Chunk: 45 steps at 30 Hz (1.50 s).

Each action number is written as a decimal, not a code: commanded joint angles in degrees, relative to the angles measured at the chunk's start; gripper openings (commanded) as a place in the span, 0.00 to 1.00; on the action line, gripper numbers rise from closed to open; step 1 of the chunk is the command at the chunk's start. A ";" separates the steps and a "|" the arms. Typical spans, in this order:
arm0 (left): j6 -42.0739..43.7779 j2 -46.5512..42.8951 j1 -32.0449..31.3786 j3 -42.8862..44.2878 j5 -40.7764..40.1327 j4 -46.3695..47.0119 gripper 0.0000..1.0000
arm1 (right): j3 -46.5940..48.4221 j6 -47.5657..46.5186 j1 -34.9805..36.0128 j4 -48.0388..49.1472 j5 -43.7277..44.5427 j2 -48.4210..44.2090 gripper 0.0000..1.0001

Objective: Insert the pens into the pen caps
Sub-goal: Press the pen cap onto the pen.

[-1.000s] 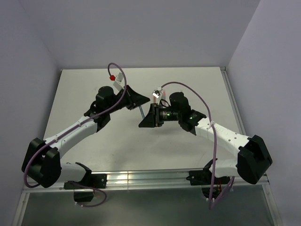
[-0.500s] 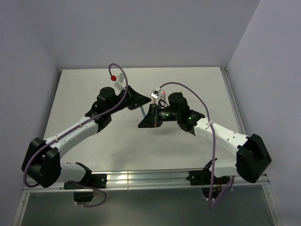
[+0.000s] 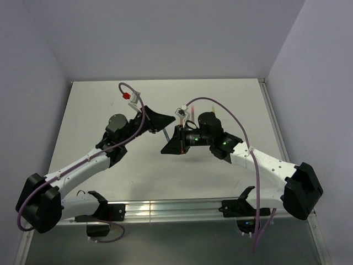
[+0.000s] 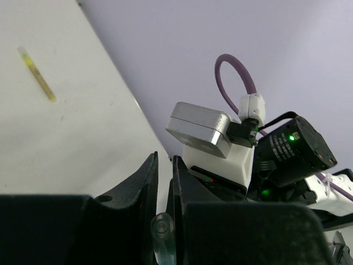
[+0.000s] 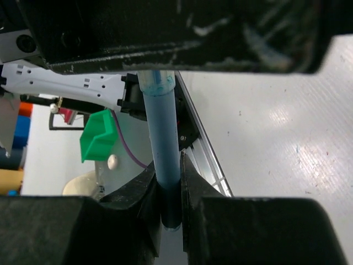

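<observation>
The right gripper [image 5: 167, 168] is closed narrowly on the blue pen [image 5: 164, 132]. Its two black fingers [image 5: 138, 194] press against either side of the shaft near the pen's lower end. In the right wrist view the pen rises straight out of that gap. The shaft is a plain mid-blue tube, smooth and round, darker where it sinks between the fingers.

The pen's upper end reaches the underside of the left gripper [image 4: 165, 161], which sits directly above the right one and tip to tip with it. There the end sits inside a clear, pale blue pen cap [image 4: 161, 232]. Through the cap's wall the blue of the pen shows as a paler, streaked band.

The left gripper is also drawn in narrow, with only a thin slit between its fingertips. The cap lies back inside that slit, held between the two fingers, with its round closed end showing as a glassy ring.

A yellow pen [image 4: 38, 81] lies flat on the white table [image 4: 71, 143], well apart from the left gripper, beyond it and off to its left. It is a thin stick with a pale tip at its far end.

Just past the left fingertips is the grey block of the right arm's wrist camera [image 4: 199, 128].
</observation>
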 commanded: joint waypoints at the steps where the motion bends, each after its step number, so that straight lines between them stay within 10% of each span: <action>1: 4.56 -4.80 -3.78 -2.75 7.71 6.21 0.00 | 0.61 -1.62 -2.12 6.72 11.33 -2.11 0.00; 13: 17.30 -15.35 -11.78 -3.19 8.42 0.16 0.00 | 1.06 -5.32 -2.12 14.36 13.27 -6.34 0.00; 45: 20.29 -6.04 -21.19 -1.79 7.27 -0.90 0.00 | 19.51 -11.82 -1.32 7.95 16.08 -5.55 0.00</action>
